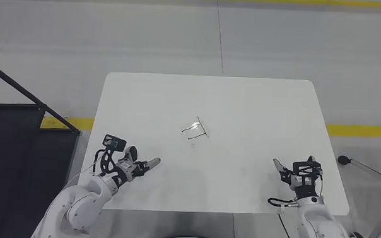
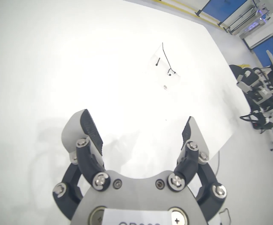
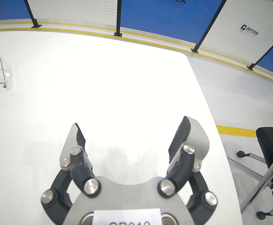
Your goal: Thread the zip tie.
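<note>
Right claw (image 3: pixel 130 121), jaws apart, over table (image 3: pixel 128 72)

White table (image 1: pixel 273 103) with rounded corners stands on pale grey floor (image 1: pixel 181 36). Yellow stripe (image 1: pixel 360 130) crosses floor beside it. Dark panel (image 1: pixel 12 169) under slanted black bar (image 1: pixel 27 94) flanks table's left side. Blue-and-white partition panels (image 3: pixel 149 12) on black posts line far stripe; black office chair (image 3: pixel 264 138) sits off table's right edge.

A white, round-cornered table (image 1: pixel 254 108) bears a thin black zip tie (image 2: pixel 165 55) and a small clear piece (image 3: pixel 6 70) near its middle.
</note>
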### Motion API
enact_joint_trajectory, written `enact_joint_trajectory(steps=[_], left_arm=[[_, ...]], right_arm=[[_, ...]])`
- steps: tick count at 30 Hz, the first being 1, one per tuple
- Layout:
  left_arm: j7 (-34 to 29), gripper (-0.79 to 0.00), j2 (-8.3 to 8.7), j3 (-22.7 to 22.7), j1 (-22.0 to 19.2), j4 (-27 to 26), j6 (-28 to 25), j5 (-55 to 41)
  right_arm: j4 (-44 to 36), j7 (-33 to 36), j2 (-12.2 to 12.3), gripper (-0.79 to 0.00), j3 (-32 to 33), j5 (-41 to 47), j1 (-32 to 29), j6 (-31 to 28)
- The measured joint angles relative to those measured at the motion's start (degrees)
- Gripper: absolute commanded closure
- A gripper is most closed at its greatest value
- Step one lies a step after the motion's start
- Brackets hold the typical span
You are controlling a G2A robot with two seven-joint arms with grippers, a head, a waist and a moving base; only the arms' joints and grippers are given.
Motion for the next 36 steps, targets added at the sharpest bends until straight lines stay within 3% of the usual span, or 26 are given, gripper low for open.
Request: enact_joint_trajectory(steps=[13,19,29,32,36], left_arm=[[-0.9,-0.785,-0.11,0.66,-0.7,-0.84,1.73,-2.68],[-2.05,-0.785,-0.89,3.99,-6.73,0.94,10.76,-12.33],[-4.8,-0.785,-2.77,13.5,-20.59,10.37,26.97,-20.19],[-5.04,-0.785,-3.17,14.65,-22.89,12.39,30.16,-22.53],[-5.08,-0.785,-3.17,14.64,-22.92,12.42,30.27,-22.69]], right_arm=[[0.0,0.0,0.0,-0.785,0.0,0.0,0.0,0.0],[0.0,0.0,0.0,-0.785,0.0,0.0,0.0,0.0],[0.0,0.0,0.0,-0.785,0.0,0.0,0.0,0.0],[0.0,0.0,0.0,-0.785,0.0,0.0,0.0,0.0],[0.0,0.0,0.0,-0.785,0.0,0.0,0.0,0.0]])
